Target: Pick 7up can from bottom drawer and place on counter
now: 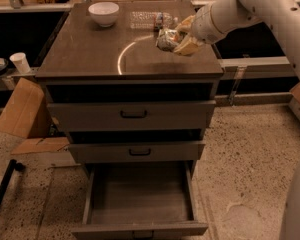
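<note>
My gripper [176,38] is over the right side of the counter [90,54], shut on the 7up can [166,39]. The can shows as a green-and-silver shape between the yellowish fingers [189,46], held just above the counter top, near its right edge. The bottom drawer [139,204] is pulled fully open below, and its tray holds nothing. My white arm reaches in from the upper right.
A white bowl [103,13] and a clear plastic water bottle [150,19] lie at the counter's back. The two upper drawers [133,115] are shut. A paper cup [20,62] and cardboard [21,110] sit to the left; a table edge lies behind.
</note>
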Action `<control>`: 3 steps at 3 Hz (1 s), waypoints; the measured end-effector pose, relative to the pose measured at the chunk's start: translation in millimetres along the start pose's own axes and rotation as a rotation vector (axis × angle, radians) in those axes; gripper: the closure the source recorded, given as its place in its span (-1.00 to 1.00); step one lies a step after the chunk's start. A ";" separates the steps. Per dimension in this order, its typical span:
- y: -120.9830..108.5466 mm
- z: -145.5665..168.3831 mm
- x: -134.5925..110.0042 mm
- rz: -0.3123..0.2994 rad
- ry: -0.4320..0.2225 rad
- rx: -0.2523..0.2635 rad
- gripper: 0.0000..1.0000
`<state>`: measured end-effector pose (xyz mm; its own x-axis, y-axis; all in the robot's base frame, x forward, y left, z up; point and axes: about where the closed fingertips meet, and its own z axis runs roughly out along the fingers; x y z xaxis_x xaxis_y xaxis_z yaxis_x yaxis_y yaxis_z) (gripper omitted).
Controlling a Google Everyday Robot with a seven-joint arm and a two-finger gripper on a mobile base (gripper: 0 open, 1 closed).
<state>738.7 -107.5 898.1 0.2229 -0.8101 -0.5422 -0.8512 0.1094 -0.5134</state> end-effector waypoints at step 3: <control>-16.7 8.0 15.0 0.044 -0.022 0.065 -0.78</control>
<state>760.1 -117.0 893.2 0.1968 -0.7910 -0.5793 -0.8281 0.1822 -0.5301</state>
